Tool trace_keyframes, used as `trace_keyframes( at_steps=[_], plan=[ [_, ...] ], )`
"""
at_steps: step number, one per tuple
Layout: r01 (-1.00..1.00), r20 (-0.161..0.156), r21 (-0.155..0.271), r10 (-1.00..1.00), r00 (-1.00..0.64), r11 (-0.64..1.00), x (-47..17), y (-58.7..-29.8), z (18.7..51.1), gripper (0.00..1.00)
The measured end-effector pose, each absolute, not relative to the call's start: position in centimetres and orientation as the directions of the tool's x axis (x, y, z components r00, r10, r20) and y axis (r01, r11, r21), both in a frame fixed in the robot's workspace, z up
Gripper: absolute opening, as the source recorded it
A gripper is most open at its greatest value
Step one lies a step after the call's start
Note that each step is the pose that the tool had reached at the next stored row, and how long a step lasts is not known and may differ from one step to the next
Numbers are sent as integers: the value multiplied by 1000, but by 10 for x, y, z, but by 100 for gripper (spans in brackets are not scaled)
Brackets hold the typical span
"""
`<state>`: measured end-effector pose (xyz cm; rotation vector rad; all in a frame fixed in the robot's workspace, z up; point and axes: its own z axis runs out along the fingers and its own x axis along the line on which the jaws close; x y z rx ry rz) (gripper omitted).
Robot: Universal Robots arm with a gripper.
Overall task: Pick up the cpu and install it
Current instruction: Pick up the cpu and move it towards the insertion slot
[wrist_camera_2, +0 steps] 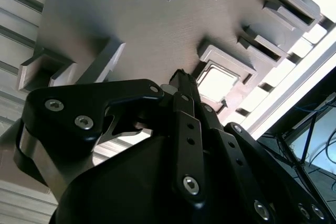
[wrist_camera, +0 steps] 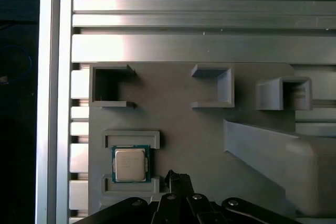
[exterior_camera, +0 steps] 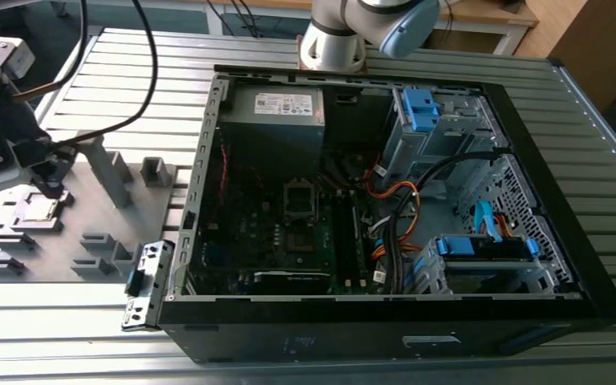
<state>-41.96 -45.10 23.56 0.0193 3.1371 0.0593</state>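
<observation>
The cpu, a small square chip with a pale metal top, lies flat in a shallow grey holder on the grey fixture plate, at the exterior view's left. It also shows in both wrist views, as cpu and as a bright square cpu. My gripper hangs just above the plate, beside the chip and a little off its edge. The black fingers are pressed together with nothing between them. The gripper is apart from the chip.
The open black computer case lies at the exterior view's right, with the motherboard socket inside and cables beside it. Tall grey blocks and low brackets stand on the fixture plate near the gripper. A slatted metal table lies underneath.
</observation>
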Motion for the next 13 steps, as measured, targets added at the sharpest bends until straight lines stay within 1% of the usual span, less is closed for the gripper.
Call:
trace_keyframes(
  at_steps=[13],
  plan=[
    [12,-4,38,12,-1000,999,-415,-451,235,11]
  ],
)
